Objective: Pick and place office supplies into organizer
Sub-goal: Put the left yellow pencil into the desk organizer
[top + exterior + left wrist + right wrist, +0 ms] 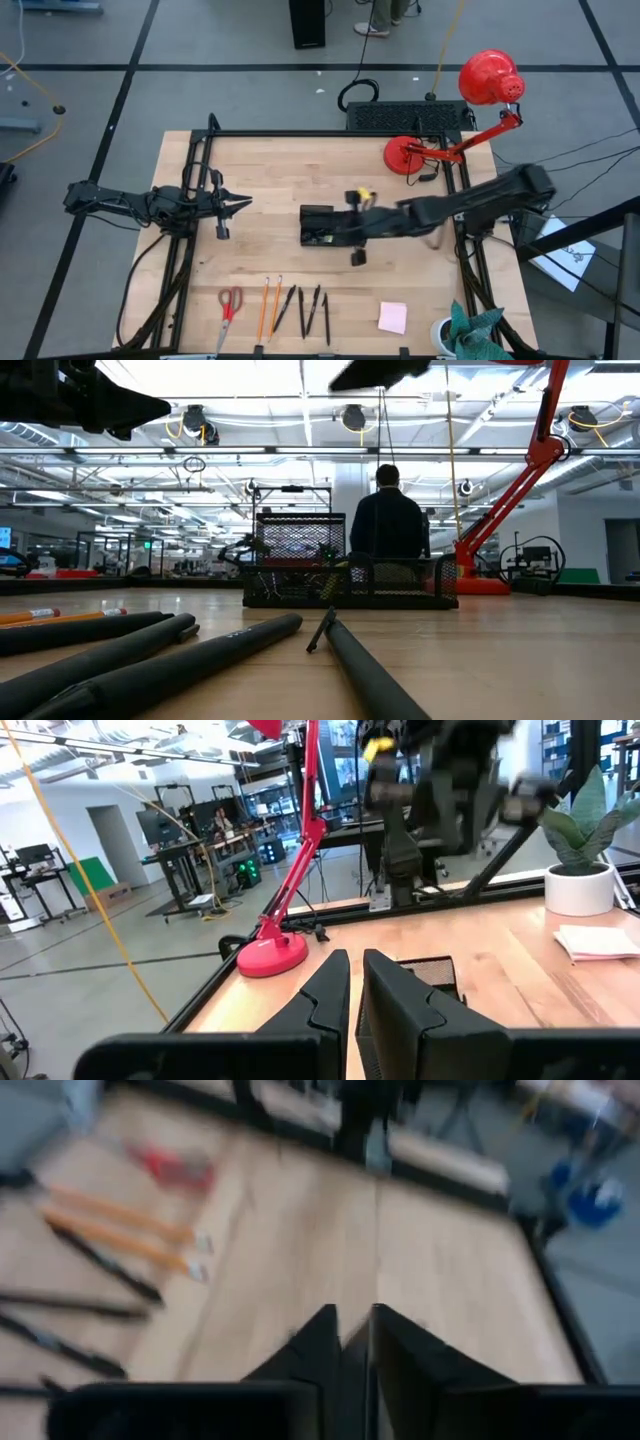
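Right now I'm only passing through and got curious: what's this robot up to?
It is sorting office supplies into the black organizer mid-table. The right pincer is over the organizer and seems to hold nothing. The left pincer waits at the table's left side, fingers nearly together. The scissors, pencils, pens and pink sticky pad lie along the front edge.

red desk lamp (pixel 470 110) — potted plant (pixel 580 860), seated person (pixel 388 520)

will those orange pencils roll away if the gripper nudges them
Probably yes: the two orange pencils lie loose on smooth bare wood, so a sideways nudge may roll them. They look thin and stiff, likely light. Pens beside them could get knocked.
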